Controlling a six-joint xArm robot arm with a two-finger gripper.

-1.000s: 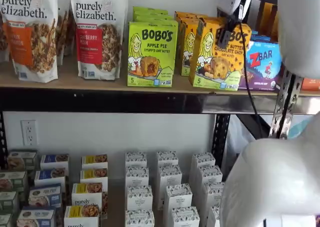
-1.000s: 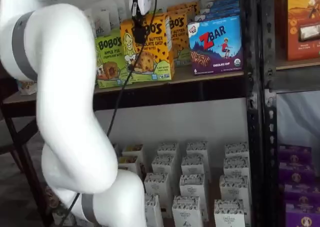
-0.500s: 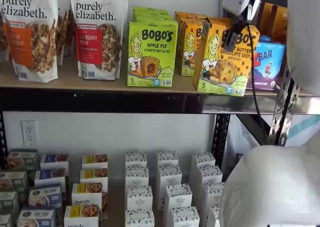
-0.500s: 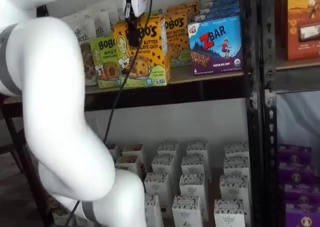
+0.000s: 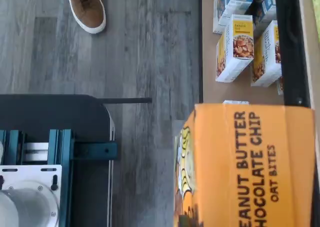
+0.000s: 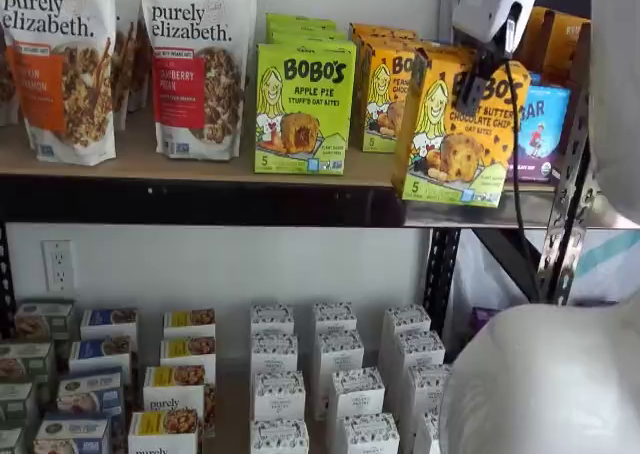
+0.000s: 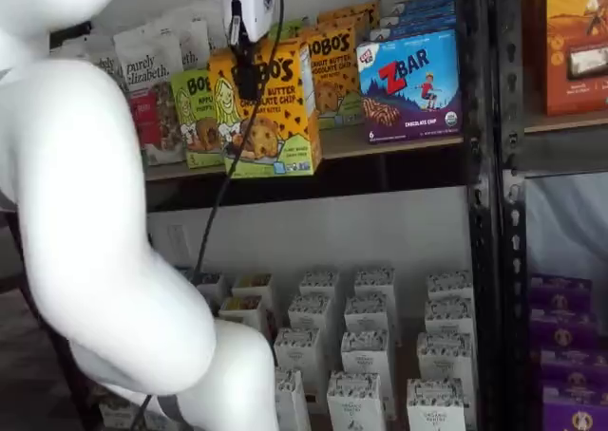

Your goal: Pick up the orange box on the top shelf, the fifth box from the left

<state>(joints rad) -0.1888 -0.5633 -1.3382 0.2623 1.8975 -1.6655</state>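
Black-railed tan wooden top shelf [image 6: 200, 164] is cleared by the yellow-orange Bobo's carton [image 6: 455, 134]; the carton is clamped by the white-bodied gripper [image 6: 470, 89]; only withdrawal seemingly remains.

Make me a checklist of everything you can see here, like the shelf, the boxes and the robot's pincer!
Surface: the top shelf is a tan board with a black front rail.
Job's things: the orange box hangs in front of the shelf edge, tilted, in both shelf views.
Clutter: a green Bobo's box, granola bags, a ZBar box, more orange boxes behind, small white cartons on the lower shelf.
Grippers: the pincer is shut on the orange box from above.
Cables: a black cable hangs beside the pincer.
Surroundings: grey wood floor and a brown shoe in the wrist view.
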